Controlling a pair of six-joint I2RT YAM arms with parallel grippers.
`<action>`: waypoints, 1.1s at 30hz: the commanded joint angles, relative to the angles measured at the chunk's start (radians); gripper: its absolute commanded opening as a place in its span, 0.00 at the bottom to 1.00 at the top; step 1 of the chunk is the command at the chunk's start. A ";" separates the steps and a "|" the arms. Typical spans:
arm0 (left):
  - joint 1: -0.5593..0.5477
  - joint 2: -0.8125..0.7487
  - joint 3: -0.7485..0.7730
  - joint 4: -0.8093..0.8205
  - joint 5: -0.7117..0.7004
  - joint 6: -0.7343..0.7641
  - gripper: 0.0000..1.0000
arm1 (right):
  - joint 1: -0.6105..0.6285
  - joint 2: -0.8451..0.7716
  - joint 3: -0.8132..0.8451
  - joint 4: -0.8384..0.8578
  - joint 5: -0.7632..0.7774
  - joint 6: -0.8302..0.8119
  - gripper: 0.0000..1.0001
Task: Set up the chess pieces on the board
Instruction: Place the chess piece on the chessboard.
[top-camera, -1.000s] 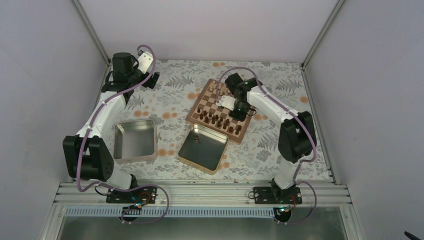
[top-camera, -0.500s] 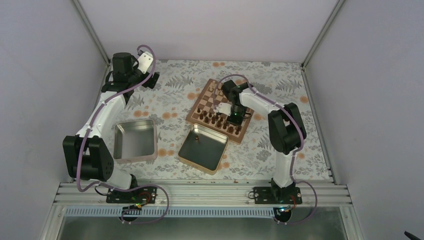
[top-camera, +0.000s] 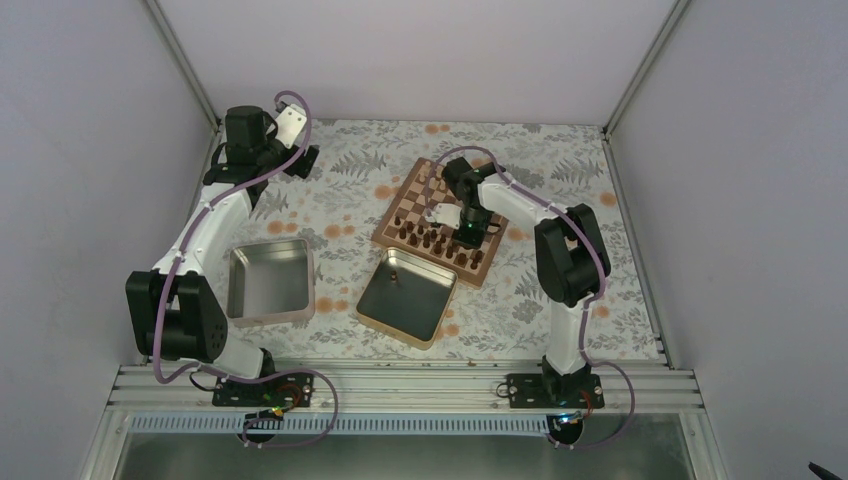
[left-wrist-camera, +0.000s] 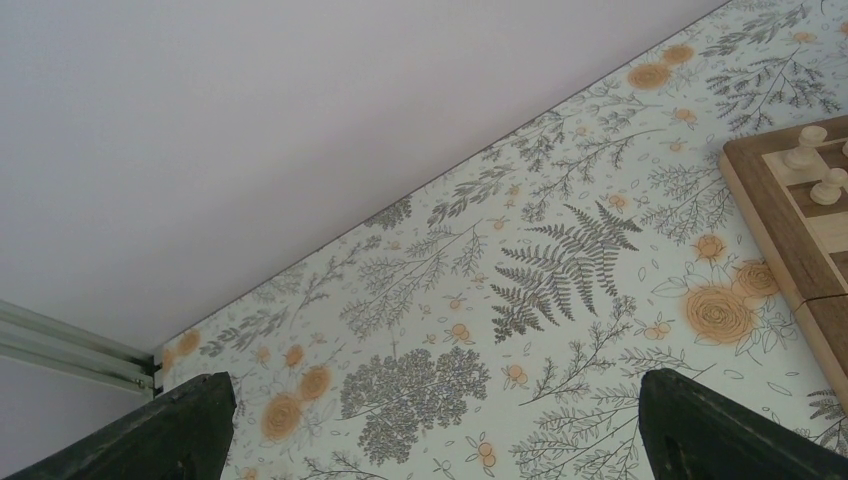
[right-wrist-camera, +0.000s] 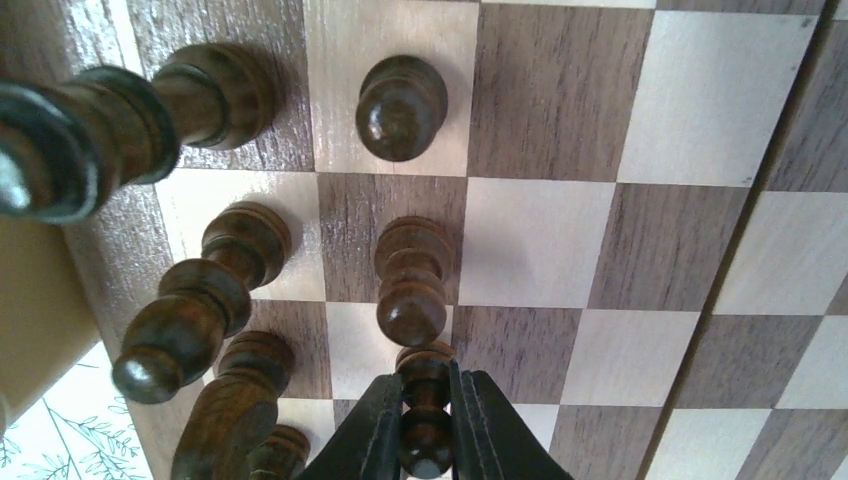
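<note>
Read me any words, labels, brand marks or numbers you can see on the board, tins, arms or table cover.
No readable text in any view.
On the board: no letters or numbers on the border that shows.
On the silver tin and the gold tin: plain metal, no marking visible.
On the table cover: floral pattern only.
On the left arm and the right arm: any label is too small to tell.

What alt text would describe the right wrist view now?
The right end effector is shut on a dark pawn over the board. Other dark chess pieces stand on squares ahead and to the left.
</note>
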 joint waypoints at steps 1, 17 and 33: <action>0.000 0.005 -0.004 0.032 -0.012 0.013 1.00 | -0.008 0.010 0.023 -0.017 -0.030 -0.018 0.13; -0.001 0.002 0.003 0.024 -0.006 0.009 1.00 | -0.010 0.011 0.002 -0.014 -0.027 -0.014 0.15; 0.000 -0.005 0.001 0.027 -0.018 0.008 1.00 | -0.013 -0.065 0.050 -0.058 0.000 0.003 0.24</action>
